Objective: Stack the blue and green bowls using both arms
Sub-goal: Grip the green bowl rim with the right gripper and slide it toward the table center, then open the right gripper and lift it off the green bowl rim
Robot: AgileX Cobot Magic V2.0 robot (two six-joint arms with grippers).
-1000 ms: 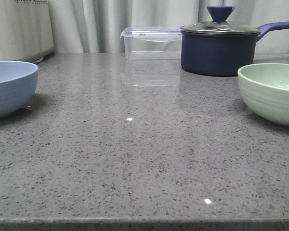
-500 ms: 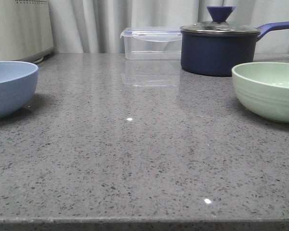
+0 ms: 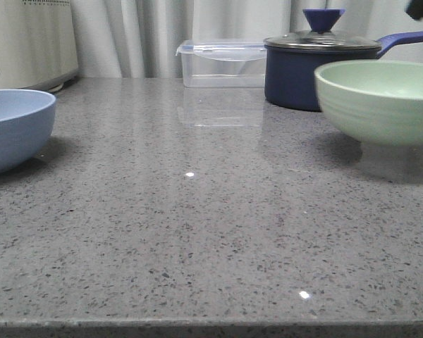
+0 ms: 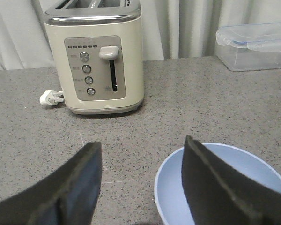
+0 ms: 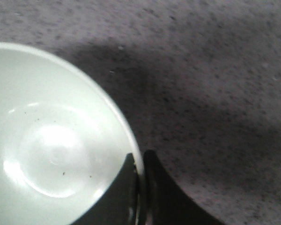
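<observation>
Right gripper (image 5: 141,187) is pinched on the green bowl (image 3: 377,102) at the rim, one finger inside the wall, one outside, rim squeezed between them, and the bowl hangs off the counter (image 3: 197,232) w/ a shadow under it, so it's airborne on a single edge grip. In the right wrist view the green bowl (image 5: 56,140) spreads away from the fingertips, the whole basin to one side of the pinch, so all the weight hangs off that one point. Looks light and rigid to me, matte plastic-type wall, prob no flex, but smooth inside, so I'd expect it to want to pivot or slip if the arm swings fast. The faint ridges on the outer wall may give the outer finger a bit of bite. Left gripper (image 4: 140,173) is spread wide, nothing between the fingers, held well above the counter and tilted far toward level. In the left wrist view one finger shows against the blue bowl's inside near the rim, the other against bare counter, so the near rim shows between them, not touched yet as far as I can tell. Same deal for that one: smooth sides, light, stiff, so best hold is the rim wall, inside/outside pinch. Blue bowl (image 3: 14,130) rests flat on the counter, well apart from the green one. Toaster (image 4: 96,56) stands beyond the left fingers.
</observation>
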